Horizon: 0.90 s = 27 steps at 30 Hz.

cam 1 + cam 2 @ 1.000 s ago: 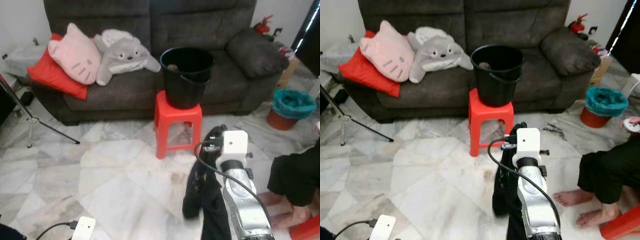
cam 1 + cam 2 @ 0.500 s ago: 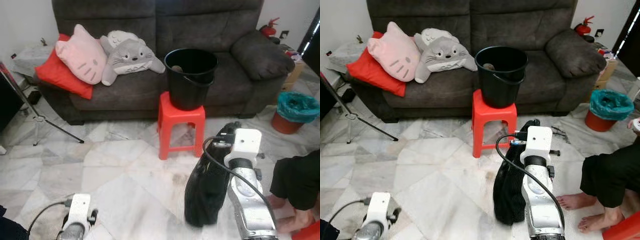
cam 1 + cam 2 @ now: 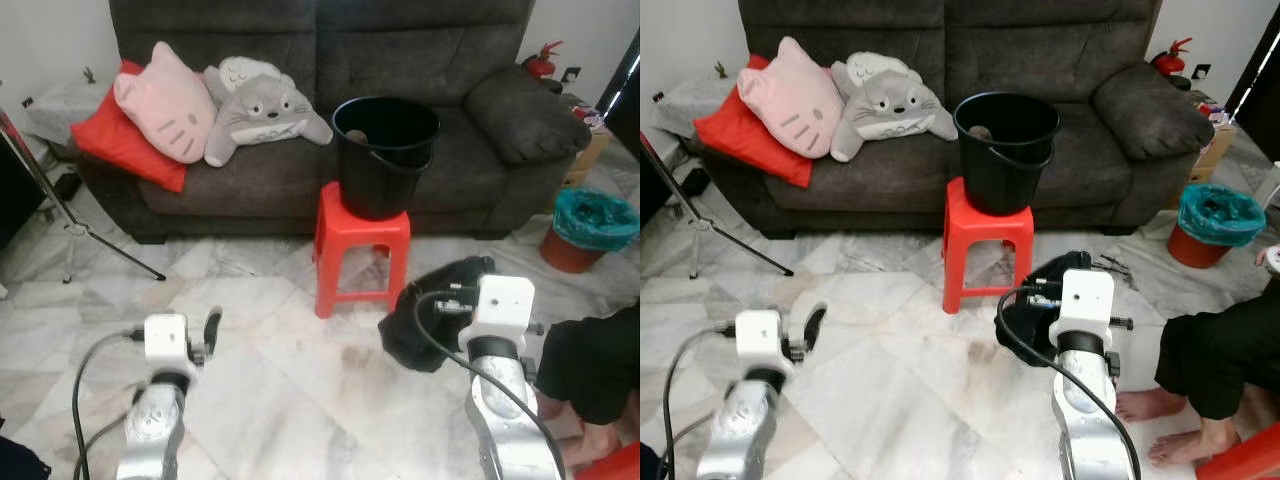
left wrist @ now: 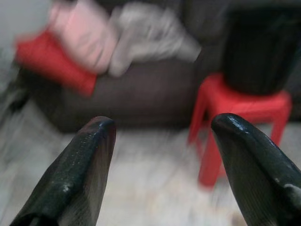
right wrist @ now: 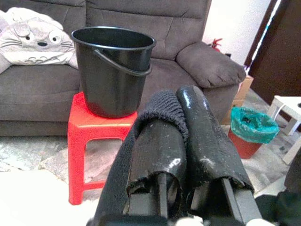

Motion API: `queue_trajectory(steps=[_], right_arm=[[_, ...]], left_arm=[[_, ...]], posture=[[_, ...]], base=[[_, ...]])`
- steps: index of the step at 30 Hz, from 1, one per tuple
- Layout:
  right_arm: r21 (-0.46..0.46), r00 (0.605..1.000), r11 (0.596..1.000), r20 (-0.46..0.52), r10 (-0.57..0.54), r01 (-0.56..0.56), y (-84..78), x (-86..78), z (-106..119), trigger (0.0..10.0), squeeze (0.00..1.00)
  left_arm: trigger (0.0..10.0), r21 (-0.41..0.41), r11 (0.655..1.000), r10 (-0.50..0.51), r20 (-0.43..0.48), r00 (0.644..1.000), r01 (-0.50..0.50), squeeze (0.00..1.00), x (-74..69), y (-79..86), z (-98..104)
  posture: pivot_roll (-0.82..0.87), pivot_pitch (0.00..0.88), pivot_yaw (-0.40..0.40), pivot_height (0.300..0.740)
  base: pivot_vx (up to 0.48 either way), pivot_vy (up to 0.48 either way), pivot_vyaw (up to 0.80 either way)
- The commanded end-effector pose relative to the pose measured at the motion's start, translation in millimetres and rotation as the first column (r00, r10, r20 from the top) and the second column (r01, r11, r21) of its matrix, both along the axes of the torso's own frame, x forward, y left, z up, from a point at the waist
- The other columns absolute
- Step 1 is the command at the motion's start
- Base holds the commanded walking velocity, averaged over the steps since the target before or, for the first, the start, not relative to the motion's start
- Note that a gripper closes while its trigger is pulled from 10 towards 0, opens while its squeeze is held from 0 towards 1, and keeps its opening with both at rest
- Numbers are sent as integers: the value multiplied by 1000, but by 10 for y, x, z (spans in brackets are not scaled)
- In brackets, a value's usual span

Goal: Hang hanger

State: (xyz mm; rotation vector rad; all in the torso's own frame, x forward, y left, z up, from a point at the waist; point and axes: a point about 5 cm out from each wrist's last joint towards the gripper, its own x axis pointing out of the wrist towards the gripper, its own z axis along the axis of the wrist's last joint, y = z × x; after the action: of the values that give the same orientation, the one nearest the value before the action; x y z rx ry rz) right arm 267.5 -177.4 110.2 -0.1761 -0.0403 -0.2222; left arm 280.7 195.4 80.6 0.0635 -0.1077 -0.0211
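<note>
My right gripper (image 5: 178, 99) is shut on a black cloth (image 3: 435, 310), which hangs bunched up over its fingers just in front of and to the right of a red stool (image 3: 362, 225). On the stool stands a black bucket (image 3: 385, 150) with a small object inside. The cloth (image 3: 1035, 320) is held off the floor, below the height of the bucket's rim. My left gripper (image 4: 163, 125) is raised at the lower left, open and with nothing between its fingers (image 3: 212, 325), pointing towards the sofa and stool.
A dark grey sofa (image 3: 470, 60) stands behind the stool, with a red cushion (image 3: 105, 150) and pink and grey plush toys (image 3: 265, 100). A tripod leg (image 3: 90, 235) crosses the floor at left. A teal-lined bin (image 3: 590, 225) and a seated person's legs (image 3: 1210, 380) are at right.
The cloth in my right gripper has gone from hanging low near the floor to a bunch nearer the stool. My left arm has risen into view, open.
</note>
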Motion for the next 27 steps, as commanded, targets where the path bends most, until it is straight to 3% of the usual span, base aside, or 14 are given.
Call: queue_trajectory(steps=[1, 7, 16, 27], right_arm=[[-18, 999, 1000, 39, 10, -9, -1, 41, 110, 10000, 0], [-17, 996, 1000, 89, -17, 18, -11, 55, 205, 10000, 0], [-20, 996, 1000, 92, -20, 21, -20, 38, 208, 10000, 0], [-11, 997, 1000, 75, 11, -10, 49, 56, 165, 10000, 0]], left_arm=[[10000, 30, 997, -70, -12, 997, 70, 0, -46, -84, 6], [10000, 24, 995, -93, -32, 995, 94, 0, -108, -125, 61], [10000, 14, 990, -136, -45, 990, 137, 0, -49, -304, 142], [10000, 26, 994, -103, -93, 990, 105, 0, -64, -235, 107]], posture=[[-78, 0, -11, 740], [-91, 0, 7, 740], [-108, 0, 21, 740], [-98, 0, 15, 740]], base=[[0, 0, 0], [0, 0, 0], [0, 0, 800], [0, 0, 800]])
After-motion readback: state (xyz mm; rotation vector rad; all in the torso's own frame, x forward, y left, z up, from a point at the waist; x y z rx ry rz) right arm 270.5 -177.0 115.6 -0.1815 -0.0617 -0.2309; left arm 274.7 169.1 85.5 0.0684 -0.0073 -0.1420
